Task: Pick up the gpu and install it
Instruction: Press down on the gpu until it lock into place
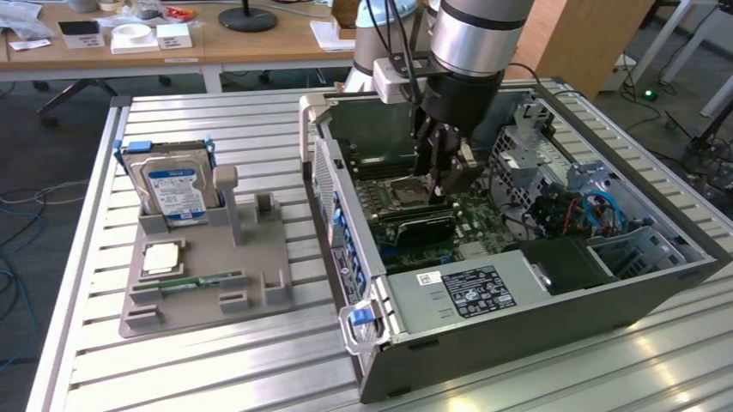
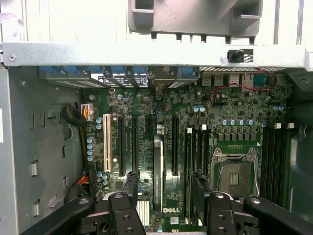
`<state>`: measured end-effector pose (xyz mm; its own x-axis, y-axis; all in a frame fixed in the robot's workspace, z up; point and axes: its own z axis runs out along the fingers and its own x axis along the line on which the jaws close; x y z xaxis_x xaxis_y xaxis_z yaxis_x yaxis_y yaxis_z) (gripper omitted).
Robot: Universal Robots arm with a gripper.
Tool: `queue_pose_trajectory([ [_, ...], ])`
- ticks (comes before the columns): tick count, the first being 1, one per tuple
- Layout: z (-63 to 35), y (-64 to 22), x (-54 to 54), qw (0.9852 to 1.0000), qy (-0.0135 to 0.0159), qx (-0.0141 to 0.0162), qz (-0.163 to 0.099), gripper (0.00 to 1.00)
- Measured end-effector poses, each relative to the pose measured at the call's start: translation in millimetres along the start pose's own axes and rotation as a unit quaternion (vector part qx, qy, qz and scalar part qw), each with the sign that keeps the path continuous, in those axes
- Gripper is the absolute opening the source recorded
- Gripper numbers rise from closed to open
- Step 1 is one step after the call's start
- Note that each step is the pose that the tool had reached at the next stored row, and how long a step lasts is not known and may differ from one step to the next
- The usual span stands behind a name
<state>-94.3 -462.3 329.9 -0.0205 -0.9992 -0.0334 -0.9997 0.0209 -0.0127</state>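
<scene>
One open grey metal computer case (image 1: 538,283), one silver hard drive with blue label (image 1: 174,184), one grey plastic parts holder (image 1: 206,283), one narrow green memory stick (image 1: 204,281).

A robotics lab or workshop: a ribbed aluminium tabletop (image 1: 229,129) carries an opened computer case (image 1: 516,283) and a grey parts holder (image 1: 206,275), with wooden desks (image 1: 206,43), loose cables (image 1: 23,215) and office chairs behind.

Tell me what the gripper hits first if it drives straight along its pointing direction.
Likely the gpu, standing edge-on on the motherboard between the gripper's open fingers. Depth is unclear; the fingers may straddle it and reach the board.
</scene>
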Motion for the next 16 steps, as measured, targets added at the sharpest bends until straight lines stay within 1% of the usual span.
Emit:
queue_pose_trajectory([
  [8,0.0,0.0,0.0,1.0,0.0,0.0,0.0,0.57],
  [9,0.0,0.0,0.0,1.0,0.0,0.0,0.0,0.56],
  [10,0.0,0.0,0.0,1.0,0.0,0.0,0.0,0.49],
  [12,0.0,0.0,0.0,1.0,0.0,0.0,0.0,0.49],
  [15,0.0,0.0,0.0,1.0,0.0,0.0,0.0,0.31],
  [16,0.0,0.0,0.0,1.0,0.0,0.0,0.0,0.31],
])
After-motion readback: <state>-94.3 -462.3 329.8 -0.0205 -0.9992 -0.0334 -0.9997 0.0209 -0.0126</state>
